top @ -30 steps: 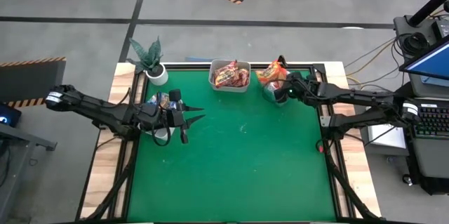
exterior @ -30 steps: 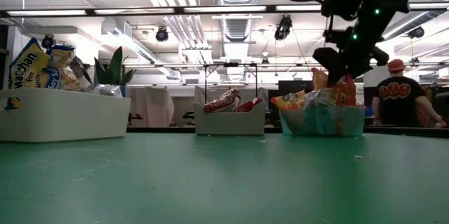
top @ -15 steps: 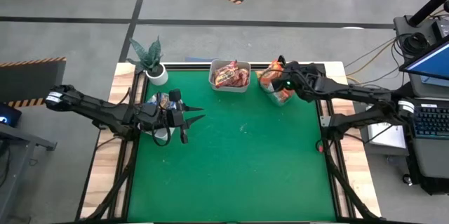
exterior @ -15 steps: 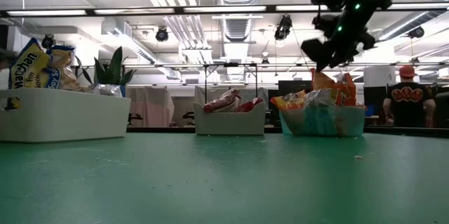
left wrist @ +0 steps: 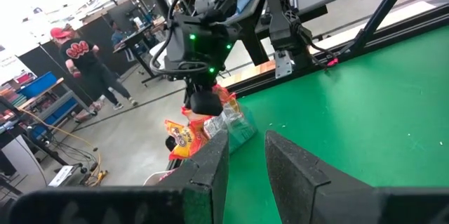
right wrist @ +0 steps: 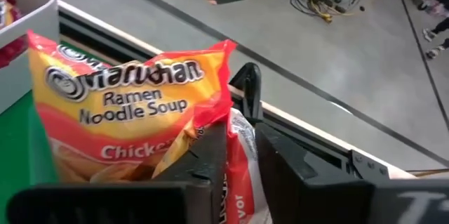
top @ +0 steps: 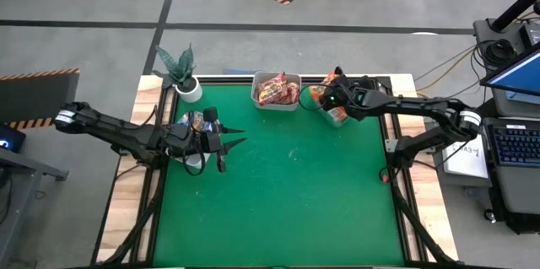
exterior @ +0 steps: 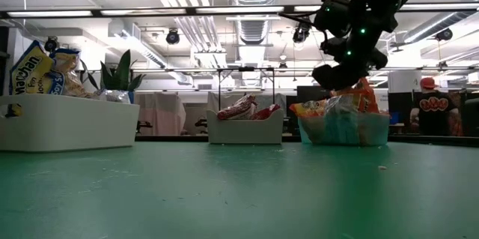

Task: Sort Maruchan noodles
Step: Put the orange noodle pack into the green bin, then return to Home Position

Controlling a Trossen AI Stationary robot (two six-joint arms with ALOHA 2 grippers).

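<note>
Orange-yellow Maruchan packets [right wrist: 119, 104] stand upright in a clear tub [exterior: 344, 128] at the table's far right. Dark red packets [top: 278, 92] fill the white middle tub [exterior: 245, 128]. Blue-and-white packets [exterior: 34, 70] stick out of a white tub [exterior: 67, 123] on the left. My right gripper [top: 329, 98] hovers over the clear tub's packets, pointing down, its fingers a narrow gap apart. A packet's red-and-white edge [right wrist: 237, 161] shows in that gap. My left gripper [top: 235, 137] waits mostly shut beside the left tub, holding nothing. My right gripper points down over the orange packets, its fingers [right wrist: 210, 157] on either side of a packet's red-and-white edge [right wrist: 237, 161]. I cannot tell whether they touch it. The packets stay seated in the clear tub.
A potted plant [top: 180, 71] stands at the far left corner. The green mat [top: 287, 193] stretches toward the near edge. A black frame rail [right wrist: 245, 90] runs just behind the clear tub. A person [exterior: 432, 108] stands in the room beyond.
My right gripper has moved along the far edge toward the table's left, staying over the clear tub; in the low view it rose, then dipped again. The packets have stayed in their tubs.
</note>
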